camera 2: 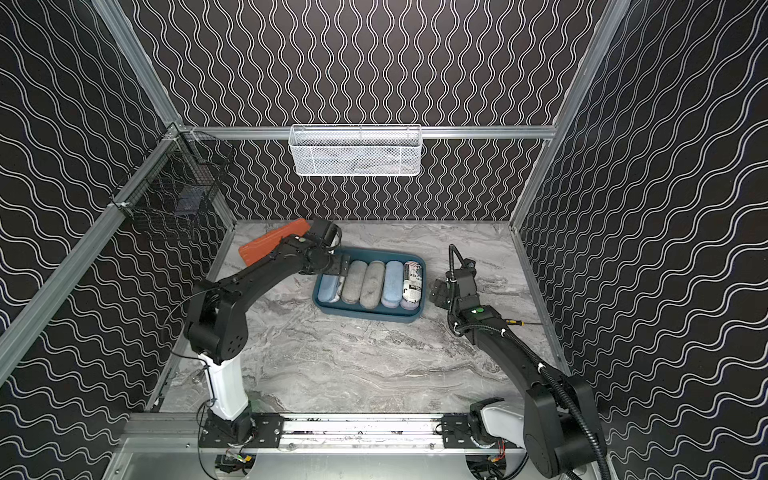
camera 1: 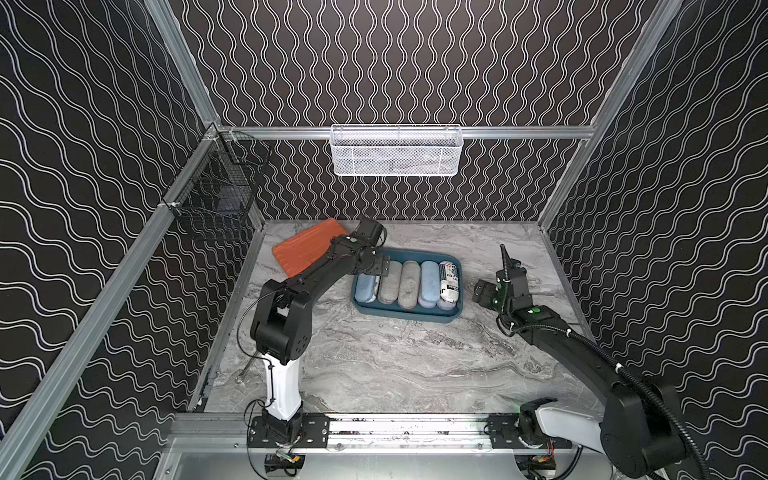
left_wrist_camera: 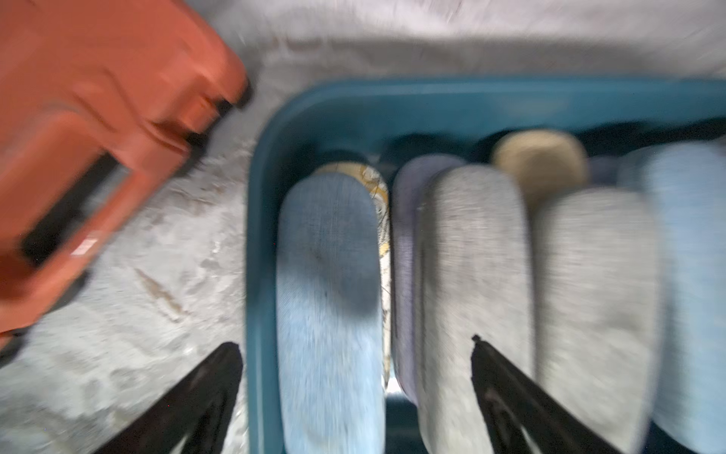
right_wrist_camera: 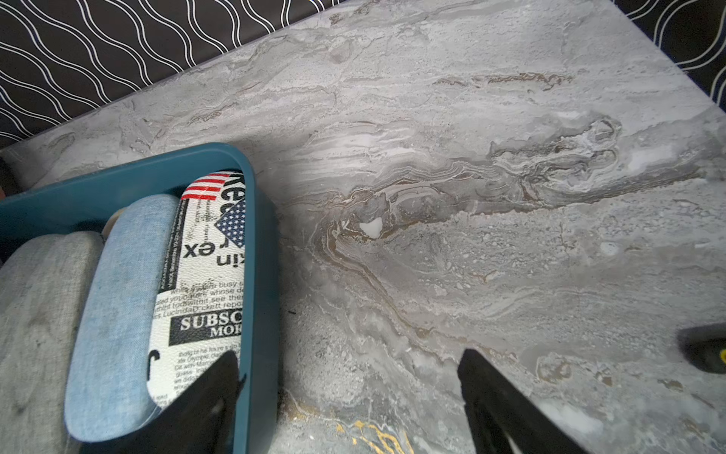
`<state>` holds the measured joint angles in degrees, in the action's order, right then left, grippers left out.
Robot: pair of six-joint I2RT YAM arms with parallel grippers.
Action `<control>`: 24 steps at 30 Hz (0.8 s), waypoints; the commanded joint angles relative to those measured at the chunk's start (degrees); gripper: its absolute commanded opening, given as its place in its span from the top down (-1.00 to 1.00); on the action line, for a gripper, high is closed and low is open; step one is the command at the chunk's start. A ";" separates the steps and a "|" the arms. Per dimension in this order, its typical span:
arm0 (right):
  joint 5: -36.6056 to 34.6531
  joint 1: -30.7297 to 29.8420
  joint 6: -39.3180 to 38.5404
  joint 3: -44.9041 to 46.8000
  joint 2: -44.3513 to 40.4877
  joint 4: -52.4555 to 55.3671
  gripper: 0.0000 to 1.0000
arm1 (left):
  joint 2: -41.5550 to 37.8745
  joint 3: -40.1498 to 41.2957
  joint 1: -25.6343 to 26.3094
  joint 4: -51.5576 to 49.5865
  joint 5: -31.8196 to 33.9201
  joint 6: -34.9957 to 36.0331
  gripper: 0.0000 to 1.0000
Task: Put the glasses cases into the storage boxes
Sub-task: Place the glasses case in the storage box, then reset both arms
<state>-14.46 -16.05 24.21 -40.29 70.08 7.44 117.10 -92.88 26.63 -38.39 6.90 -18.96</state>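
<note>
The task looked all but finished: no glasses case lay loose on the table (camera 1: 395, 365) around the teal tray (camera 1: 415, 319), and every case in view sat inside it, packed side by side in two layers. On top, from the tray's left end to its right, lay a light blue case (left_wrist_camera: 328, 295), two grey felt cases (camera 1: 390, 284), a second light blue case (camera 1: 429, 284) and the newspaper-print case (camera 1: 449, 279). Under them showed the map-print case (left_wrist_camera: 380, 184), a lilac case (left_wrist_camera: 404, 243) and a tan case (left_wrist_camera: 540, 165). The left gripper (left_wrist_camera: 354, 342) hung over the tray's left end, jaws spread wide and gripping nothing. The right gripper (right_wrist_camera: 349, 353) hovered just beside the tray's right wall, jaws open and empty. What remained seemed only to draw both arms clear.
</note>
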 commanded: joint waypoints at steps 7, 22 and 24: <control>0.57 0.08 0.24 -2.37 1.28 -3.21 -0.77 | -18.68 10.91 -0.17 7.12 10.65 -0.27 -0.93; 2.54 0.25 0.27 0.45 -0.05 -7.06 -0.75 | -44.42 56.31 -11.55 56.23 24.56 22.67 -0.98; 1.49 0.27 -0.15 0.52 -0.61 -7.06 -0.75 | -42.43 59.65 -13.75 61.31 20.49 21.28 -0.98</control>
<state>-11.97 -15.75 24.62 -39.62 70.11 2.31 72.86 -35.92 14.79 10.76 29.54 0.01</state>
